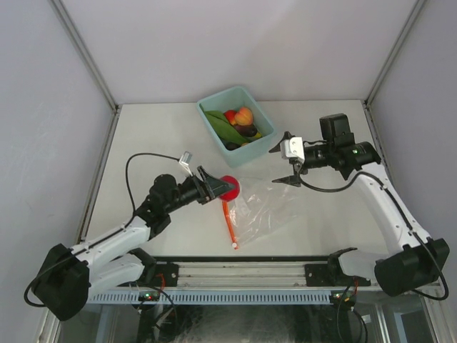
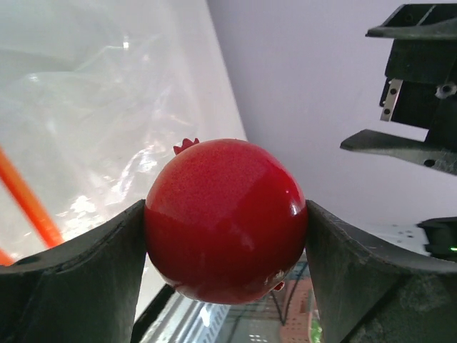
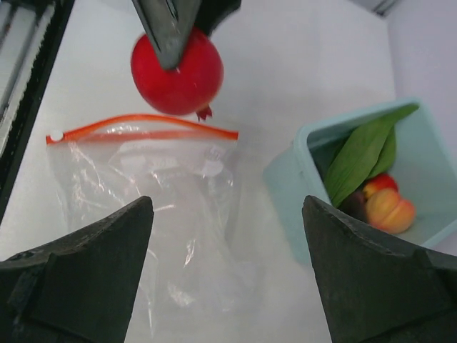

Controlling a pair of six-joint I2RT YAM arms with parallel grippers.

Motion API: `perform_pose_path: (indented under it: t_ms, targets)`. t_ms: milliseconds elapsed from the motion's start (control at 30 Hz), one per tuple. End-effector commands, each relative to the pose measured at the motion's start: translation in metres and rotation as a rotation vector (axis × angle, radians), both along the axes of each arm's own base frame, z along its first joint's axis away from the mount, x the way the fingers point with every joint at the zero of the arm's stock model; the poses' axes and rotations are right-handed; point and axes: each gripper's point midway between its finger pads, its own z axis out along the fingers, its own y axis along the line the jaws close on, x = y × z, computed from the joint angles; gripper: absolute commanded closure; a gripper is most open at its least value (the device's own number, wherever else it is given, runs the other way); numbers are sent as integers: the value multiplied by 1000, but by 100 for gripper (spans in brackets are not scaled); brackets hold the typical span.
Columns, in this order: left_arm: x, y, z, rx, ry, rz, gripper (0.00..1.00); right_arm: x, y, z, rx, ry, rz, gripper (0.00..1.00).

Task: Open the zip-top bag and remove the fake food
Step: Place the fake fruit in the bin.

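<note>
The left pincer (image 1: pixel 223 188) clamps the red fake fruit (image 2: pixel 225 214) above the zip-top bag (image 1: pixel 264 207) (apparently empty), likely bound for the right pincer; the right pincer (image 1: pixel 283 164) gapes apart, holding nothing.

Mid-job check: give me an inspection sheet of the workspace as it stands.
Surface: white table, nothing spilled.
Job's things: zip-top bag lies flat, looks empty; red pomegranate lifted above it; green leaf, peach and other pieces in the teal bin.
Clutter: nothing seen.
Pincers: left pincer shut on the red pomegranate; right pincer open, holding nothing.
Cables: black cable loops beside the left arm.
Surroundings: grey walls.
</note>
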Motion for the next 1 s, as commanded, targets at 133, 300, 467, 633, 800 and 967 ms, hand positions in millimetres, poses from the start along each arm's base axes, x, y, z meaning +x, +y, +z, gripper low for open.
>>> perform_pose_path:
  t_ms: [133,300,467,633,800,967]
  targets:
    - [-1,-25,98,-331,-41,-119,73,-32,42,66,153,-99,87,12]
    - [-7,-34,123,-425,-52,-177,73,-42,51,77,194,-126,95,9]
    - [-14,-46,133,-473,-41,-229,73,-44,58,65,178,-170,116,8]
    - [-18,-51,136,-498,-31,-254,73,-41,62,56,154,-179,104,7]
    - [-23,-60,140,-500,-23,-286,72,-38,66,48,134,-197,96,5]
    - [-24,-67,140,-499,-13,-306,71,-39,72,38,107,-223,111,5]
